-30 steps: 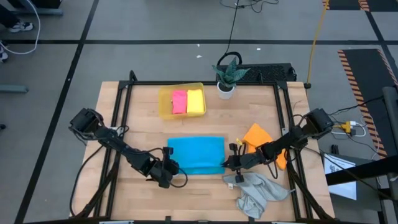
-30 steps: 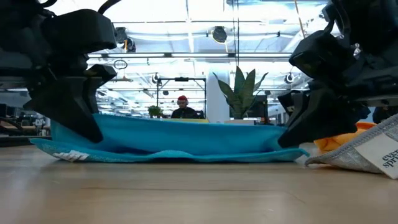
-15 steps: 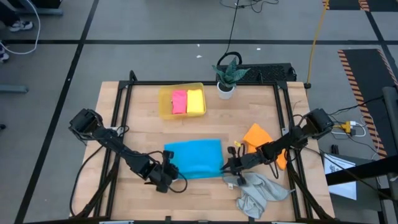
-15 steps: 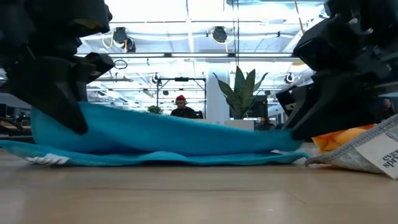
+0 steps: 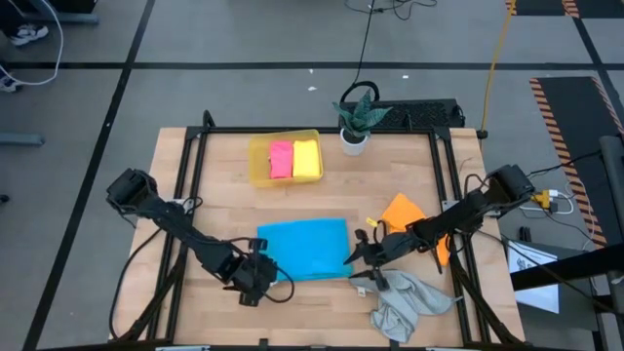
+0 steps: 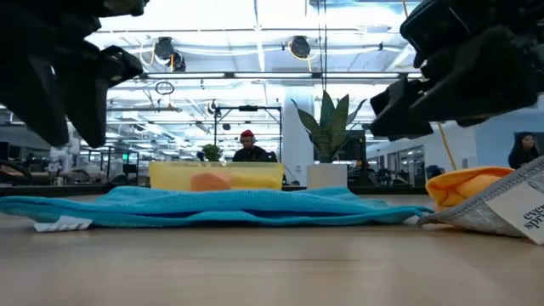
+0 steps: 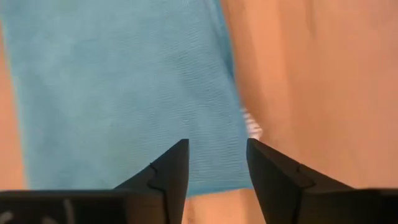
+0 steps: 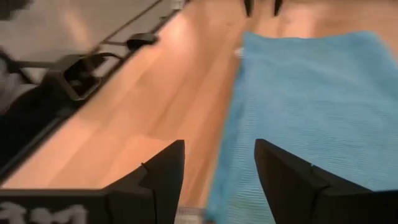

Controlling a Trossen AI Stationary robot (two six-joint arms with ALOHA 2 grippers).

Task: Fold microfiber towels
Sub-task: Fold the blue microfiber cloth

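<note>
Two folded towels [image 5: 294,159] in tray [image 5: 259,166]

A pale wooden plank table [image 5: 234,195] is bordered by a black metal frame [image 5: 322,129]. Near its far edge sits a shallow translucent yellow plastic tray [image 5: 255,156]. Just beside the tray stands a small green potted plant in a white pot [image 5: 355,127]. In the low view, a person in a red cap [image 6: 247,146] shows far behind the table.
</note>
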